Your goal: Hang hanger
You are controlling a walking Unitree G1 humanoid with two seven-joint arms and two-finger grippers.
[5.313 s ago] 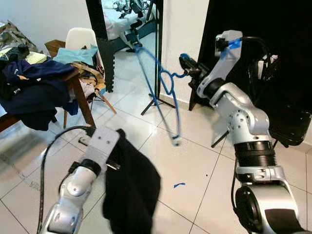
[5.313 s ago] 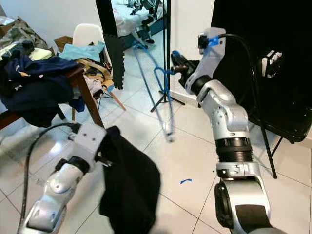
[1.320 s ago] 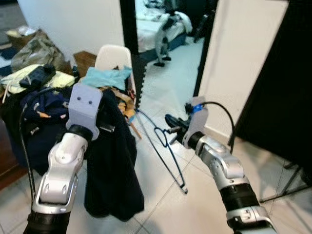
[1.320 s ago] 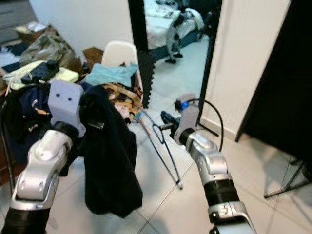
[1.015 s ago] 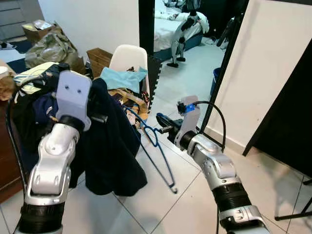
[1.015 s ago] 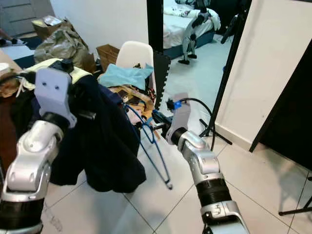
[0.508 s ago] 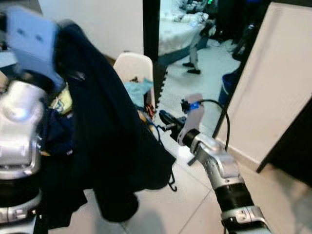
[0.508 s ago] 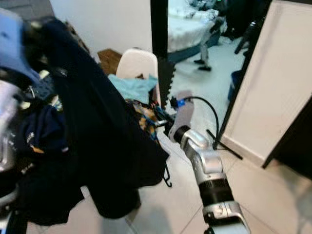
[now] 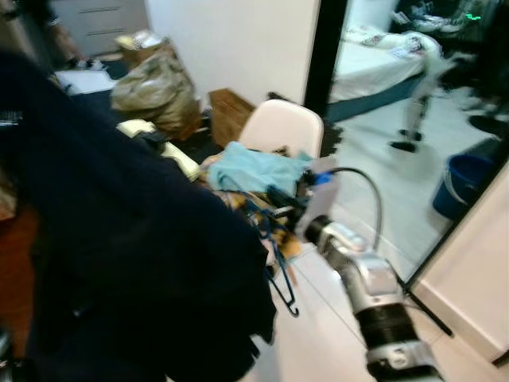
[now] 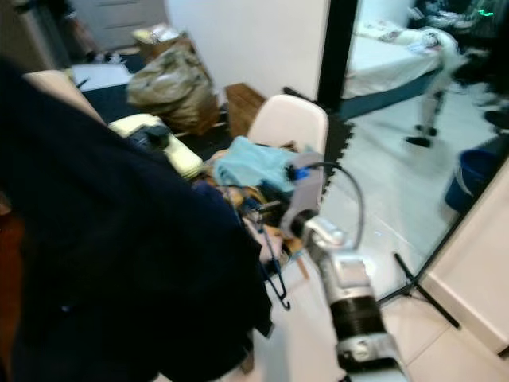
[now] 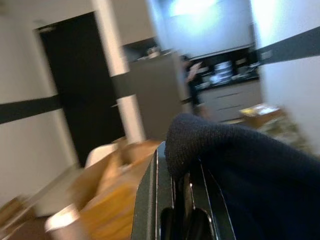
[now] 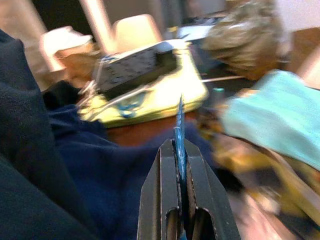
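White tiled floor [image 9: 374,167] runs from the near right to the far doorway. A white chair [image 9: 280,127] stands on it at centre, carrying a light blue cloth [image 9: 253,169] on its seat. A brown cardboard box [image 9: 231,114] sits on the floor left of the chair, with an olive bag [image 9: 153,86] beside it. A blue bucket [image 9: 460,185] stands far right. Image is blurred.

A dark garment [image 9: 119,263] hung close before the camera and blocked much of the lower left side. Ahead, a white chair [image 9: 282,129] heaped with clothes [image 9: 258,169] stood in the way, while open tiled floor [image 9: 382,191] lay to the right.
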